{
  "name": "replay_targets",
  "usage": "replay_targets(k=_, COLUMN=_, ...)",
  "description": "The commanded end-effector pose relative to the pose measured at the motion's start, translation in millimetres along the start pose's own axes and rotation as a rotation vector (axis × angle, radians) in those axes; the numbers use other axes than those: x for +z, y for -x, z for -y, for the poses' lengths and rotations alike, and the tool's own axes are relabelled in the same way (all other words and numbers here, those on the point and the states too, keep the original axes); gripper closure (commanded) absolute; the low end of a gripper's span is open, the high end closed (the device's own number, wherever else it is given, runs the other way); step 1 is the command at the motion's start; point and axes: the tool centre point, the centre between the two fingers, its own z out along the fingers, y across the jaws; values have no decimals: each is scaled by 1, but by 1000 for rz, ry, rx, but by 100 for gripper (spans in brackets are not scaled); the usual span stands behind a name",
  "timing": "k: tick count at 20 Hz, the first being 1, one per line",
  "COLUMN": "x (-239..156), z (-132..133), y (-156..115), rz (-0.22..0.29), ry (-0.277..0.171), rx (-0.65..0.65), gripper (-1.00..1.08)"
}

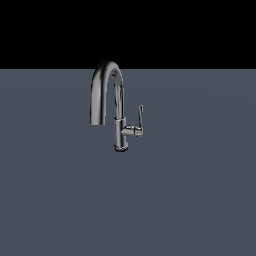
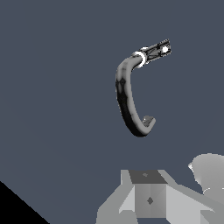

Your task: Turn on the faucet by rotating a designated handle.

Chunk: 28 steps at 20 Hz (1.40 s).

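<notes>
Faucet [image 1: 118, 107]: stands up alone on the gray floor [image 1: 200, 200].
Handle [image 1: 140, 116]: thin stick, points up, just beside the faucet.
Gripper [image 2: 148, 199]: away from the faucet; can't tell if jaws are open.
Writing: can't read any.

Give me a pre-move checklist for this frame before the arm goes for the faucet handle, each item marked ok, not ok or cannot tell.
1. Faucet standing upright on the floor: ok.
2. Handle in plain sight, a thin lever pointing up from a stub on the exterior view's right of the body: ok.
3. Nothing touching or blocking the handle in the exterior view: ok.
4. Arm visible in the exterior view: not ok.
5. Gripper apart from the faucet in the wrist view: ok.
6. Gripper open: cannot tell, fingertips are out of frame.
</notes>
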Motion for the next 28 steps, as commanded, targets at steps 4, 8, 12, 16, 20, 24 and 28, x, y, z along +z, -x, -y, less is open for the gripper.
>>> replay_targets(k=4, x=8, z=-6, y=-42, rz=90, ry=-120, rx=124, gripper=108)
replay_targets(k=8, x=18, z=-13, y=-72, rz=158, ry=-211, rx=219, gripper=108)
replay_targets(k=12, x=31, z=-22, y=-101, rz=228, ry=-304, rx=315, gripper=108)
replay_targets(k=16, x=47, z=-32, y=-128, rz=300, ry=-398, rx=414, gripper=108)
replay_targets(k=20, x=66, z=-44, y=-154, rz=373, ry=-494, rx=514, gripper=108)
replay_targets(k=24, x=89, z=-56, y=-176, rz=447, ry=-592, rx=617, gripper=108)
replay_targets(k=28, x=113, z=-66, y=-195, rz=515, ry=-681, rx=711, gripper=108)
